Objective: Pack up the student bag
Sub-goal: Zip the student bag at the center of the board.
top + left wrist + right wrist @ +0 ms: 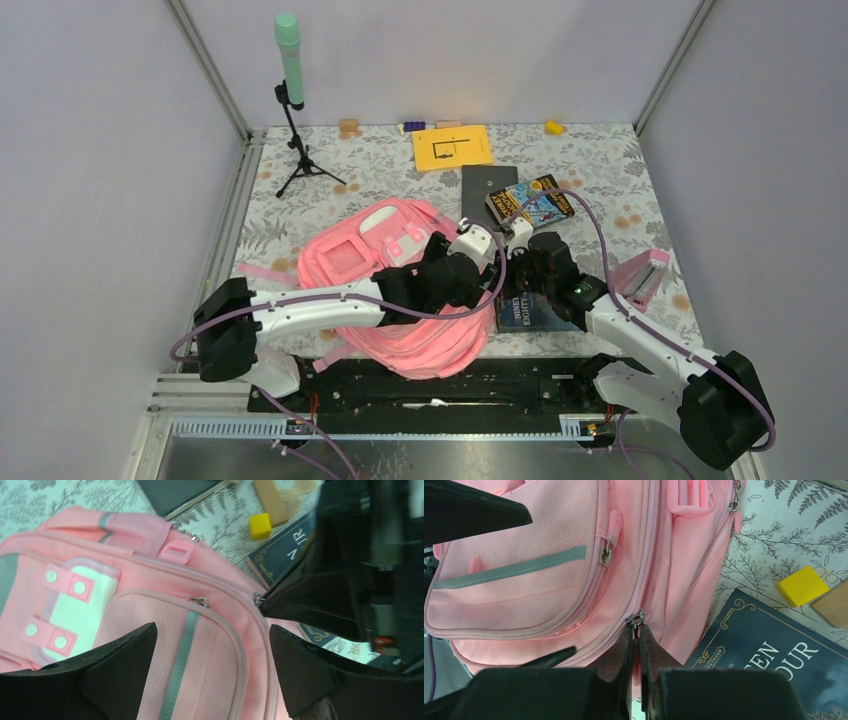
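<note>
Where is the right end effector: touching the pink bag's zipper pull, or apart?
Touching. In the right wrist view, the right end effector pinches the zipper pull.

Overhead looks down; both wrists (close) share the bag (200, 580).

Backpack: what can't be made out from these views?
- Top view: the left arm covers the middle of the backpack, so its main opening is unseen.
- Right wrist view: the right gripper, shut, hides the tab of the zipper pull.
- Left wrist view: the open left gripper and the frame edge hide much of the backpack.
- Dark book: title only partly legible in the wrist views, partly covered by the right arm from above.
</note>
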Action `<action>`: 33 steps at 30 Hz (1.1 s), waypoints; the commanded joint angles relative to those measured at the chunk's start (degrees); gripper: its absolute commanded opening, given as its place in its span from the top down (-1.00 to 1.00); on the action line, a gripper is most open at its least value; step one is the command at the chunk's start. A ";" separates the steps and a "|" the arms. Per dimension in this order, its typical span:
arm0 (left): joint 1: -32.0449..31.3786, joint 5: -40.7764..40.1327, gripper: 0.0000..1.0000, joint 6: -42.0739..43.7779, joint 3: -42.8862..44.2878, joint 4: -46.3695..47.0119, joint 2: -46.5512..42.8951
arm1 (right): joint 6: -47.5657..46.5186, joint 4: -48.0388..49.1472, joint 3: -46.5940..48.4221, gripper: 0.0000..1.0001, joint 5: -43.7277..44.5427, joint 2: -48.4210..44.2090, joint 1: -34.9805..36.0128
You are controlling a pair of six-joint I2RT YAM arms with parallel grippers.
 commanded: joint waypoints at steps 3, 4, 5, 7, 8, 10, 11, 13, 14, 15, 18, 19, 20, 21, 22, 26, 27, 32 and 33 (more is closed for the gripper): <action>-0.57 -7.82 -0.74 -6.66 0.92 -1.02 1.80 | 1.03 3.94 0.06 1.00 1.62 -0.96 -0.28; -0.59 -8.03 -0.72 -6.69 0.91 -1.14 2.25 | 1.14 4.06 0.18 1.00 1.58 -0.83 -0.32; -0.60 -8.38 -0.71 -6.69 1.08 -1.43 2.83 | 1.20 4.15 0.26 1.00 1.59 -0.69 -0.29; -0.68 -8.67 -0.74 -6.60 1.30 -1.87 3.88 | 1.21 4.24 0.48 1.00 1.65 -0.41 -0.29; -0.75 -8.61 -0.76 -6.67 1.22 -1.78 4.17 | 1.33 4.38 0.54 1.00 1.81 -0.32 -0.32; -1.09 -8.74 -0.76 -6.53 1.32 -1.78 5.16 | 1.59 4.34 0.83 1.00 1.97 -0.13 -0.30; -1.20 -8.84 -0.76 -6.58 1.36 -1.88 5.58 | 1.57 4.35 0.95 1.00 2.05 -0.08 -0.28; -1.22 -8.89 -0.71 -7.04 1.31 -2.35 6.27 | 1.75 4.40 1.20 1.00 2.17 -0.05 -0.36; -1.26 -8.98 -0.65 -7.28 1.17 -2.64 6.55 | 1.80 4.35 1.28 1.00 2.19 -0.15 -0.29; -1.27 -8.94 -0.59 -7.57 1.02 -2.88 6.79 | 1.74 4.34 1.33 1.00 2.19 -0.16 -0.29; -1.43 -9.18 -0.06 -7.94 0.33 -3.42 6.99 | 1.74 4.06 1.61 1.00 2.19 -0.32 -0.33; -1.54 -9.55 0.11 -7.92 0.10 -3.60 6.78 | 1.67 3.95 1.74 1.00 2.19 -0.40 -0.29; -1.67 -9.77 0.30 -7.70 -0.07 -3.82 6.53 | 1.71 3.78 1.89 1.00 2.20 -0.49 -0.32; -1.78 -9.91 0.46 -7.48 -0.14 -4.23 6.28 | 1.78 3.60 2.02 1.00 2.12 -0.56 -0.34; -1.89 -9.72 0.61 -7.15 -0.47 -4.42 5.81 | 1.76 3.41 2.20 1.00 1.99 -0.55 -0.30; -2.08 -3.63 1.00 -3.78 -4.36 -1.66 1.26 | 1.86 2.22 2.95 1.00 1.48 -1.22 -0.28; -2.09 -1.54 1.00 -2.92 -6.05 0.15 0.08 | 1.66 2.07 3.03 1.00 1.18 -1.47 -0.28; -2.18 6.71 1.00 1.49 -14.02 6.44 -10.68 | -1.80 0.93 3.54 1.00 -2.03 -3.14 -0.28; -2.18 8.40 1.00 2.43 -15.28 6.82 -12.51 | -2.83 -0.01 3.96 1.00 -2.82 -3.33 -0.30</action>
